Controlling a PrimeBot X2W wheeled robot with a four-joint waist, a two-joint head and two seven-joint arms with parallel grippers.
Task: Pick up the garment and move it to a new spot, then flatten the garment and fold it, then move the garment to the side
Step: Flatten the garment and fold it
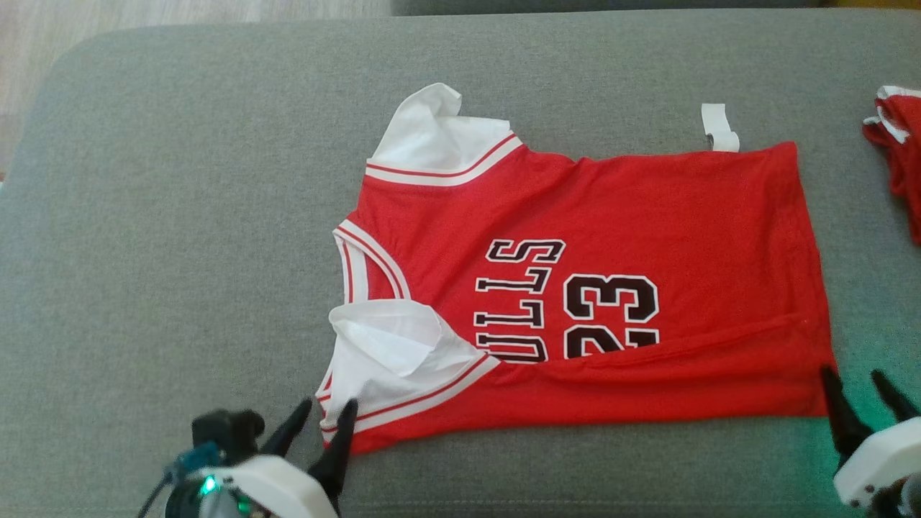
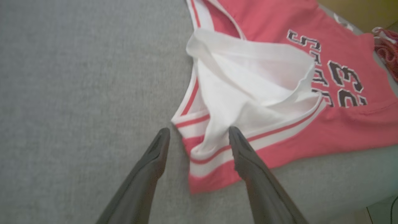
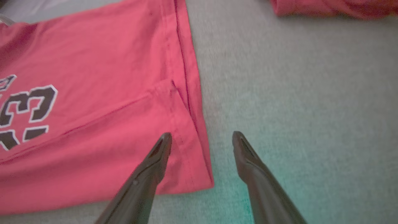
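The red jersey [image 1: 647,216] lies spread across the middle of the grey cushioned surface [image 1: 180,216], collar end toward the robot's left and hem toward its right. Its near long edge is folded up over the front, covering the lower part of the black "BULLS" lettering [image 1: 522,302] and the "23" [image 1: 611,313]. A crumpled white sleeve [image 1: 392,345] sits at the near shoulder and another white sleeve [image 1: 439,133] at the far shoulder; a small white label [image 1: 719,128] sticks out past the far edge. The left hand [image 1: 327,414] is spread wide at the near shoulder corner, one finger [image 2: 245,155] over the striped trim and the other over bare grey, pinching nothing. The right hand [image 1: 853,374] is likewise spread at the near hem corner, straddling the jersey's edge without gripping it. A second red garment [image 1: 899,144] lies bunched at the surface's right edge, apart from the jersey.
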